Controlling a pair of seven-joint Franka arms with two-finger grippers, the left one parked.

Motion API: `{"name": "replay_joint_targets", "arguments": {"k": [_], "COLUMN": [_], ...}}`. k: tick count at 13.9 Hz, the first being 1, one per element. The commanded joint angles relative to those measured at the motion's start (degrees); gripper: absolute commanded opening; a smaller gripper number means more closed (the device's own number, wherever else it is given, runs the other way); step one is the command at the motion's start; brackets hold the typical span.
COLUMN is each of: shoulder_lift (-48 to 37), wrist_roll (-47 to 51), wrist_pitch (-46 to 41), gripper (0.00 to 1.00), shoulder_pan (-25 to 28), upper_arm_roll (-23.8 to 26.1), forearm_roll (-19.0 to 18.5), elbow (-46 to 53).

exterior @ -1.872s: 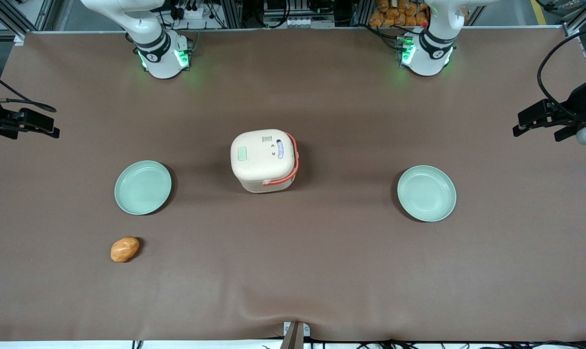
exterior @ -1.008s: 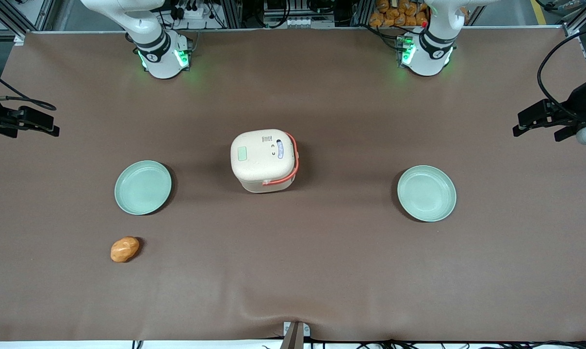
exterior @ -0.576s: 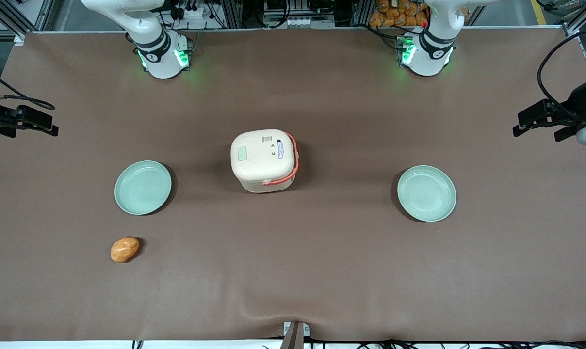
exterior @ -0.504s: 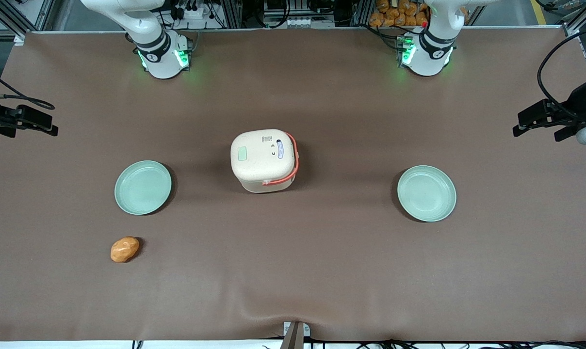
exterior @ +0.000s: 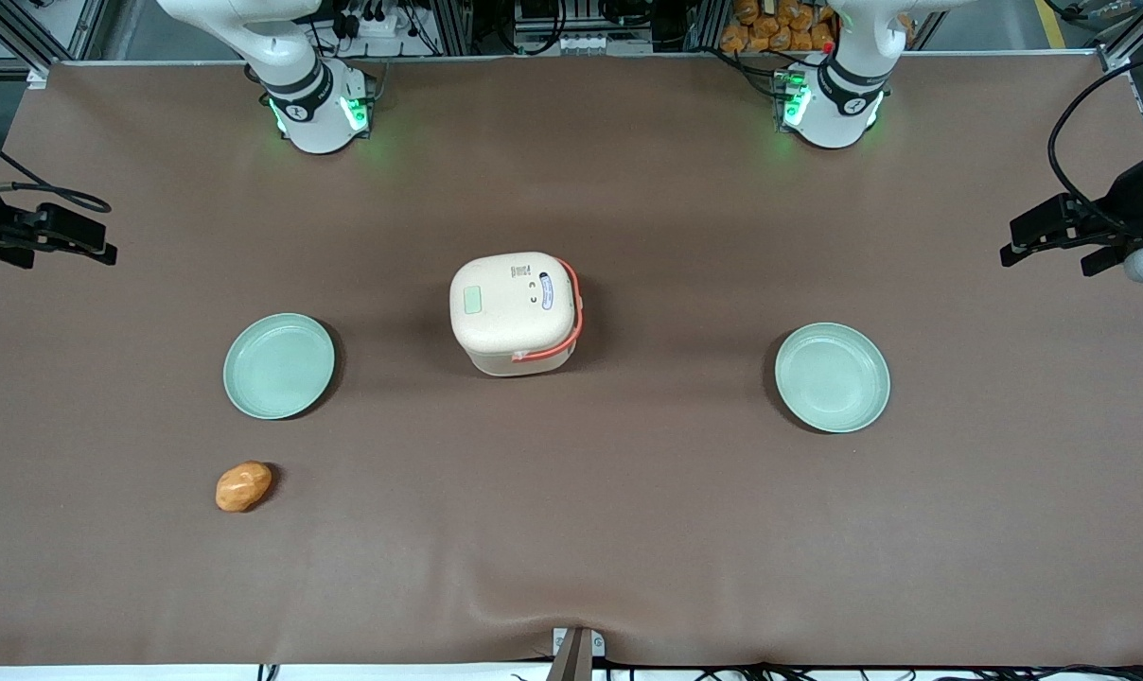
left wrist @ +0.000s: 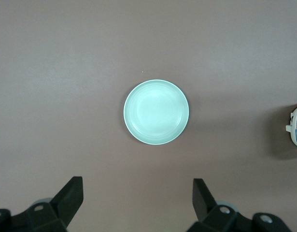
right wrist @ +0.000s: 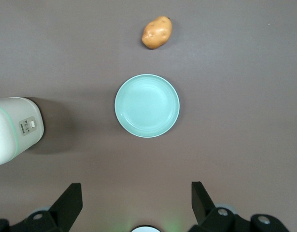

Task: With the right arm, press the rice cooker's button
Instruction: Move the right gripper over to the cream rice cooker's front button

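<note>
The cream-white rice cooker (exterior: pixel 515 312) with its coral-red handle stands shut at the middle of the brown table. A pale green patch (exterior: pixel 472 301) shows on its lid. In the right wrist view the cooker (right wrist: pixel 13 129) shows a small grey switch panel (right wrist: pixel 30 126) on its side. My right gripper (right wrist: pixel 136 200) is open and empty, its black fingers (right wrist: pixel 71 199) wide apart, high above the table. In the front view the gripper (exterior: pixel 32 236) hangs at the working arm's end of the table, well apart from the cooker.
A pale green plate (exterior: pixel 279 366) lies between the gripper and the cooker; it also shows in the right wrist view (right wrist: pixel 147 105). An orange potato (exterior: pixel 243 486) lies nearer the front camera than that plate. A second green plate (exterior: pixel 832 376) lies toward the parked arm's end.
My right gripper has shifted only very slightly at the table's end. The cooker, plates and potato have not moved.
</note>
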Motion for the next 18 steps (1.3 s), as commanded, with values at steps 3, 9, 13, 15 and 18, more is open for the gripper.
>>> {"name": "replay_joint_targets", "arguments": {"k": [3, 9, 13, 15, 18], "shoulder_lift": [-0.06, 2.04, 3.98, 4.59, 7.66], "wrist_roll": [2.25, 15.33, 22.83, 23.44, 23.97], "wrist_pitch": [-0.39, 0.05, 5.91, 10.58, 16.21], "gripper": [0.80, 0.17, 0.10, 0.05, 0.00], "shoulder_pan": [7.86, 21.66, 26.51, 27.74, 28.72], "upper_arm_roll": [1.38, 1.46, 1.46, 1.46, 1.55], "forearm_roll": [0.44, 1.14, 6.50, 6.68, 6.85], "elbow": [0.22, -0.57, -4.86, -7.76, -9.18]}}
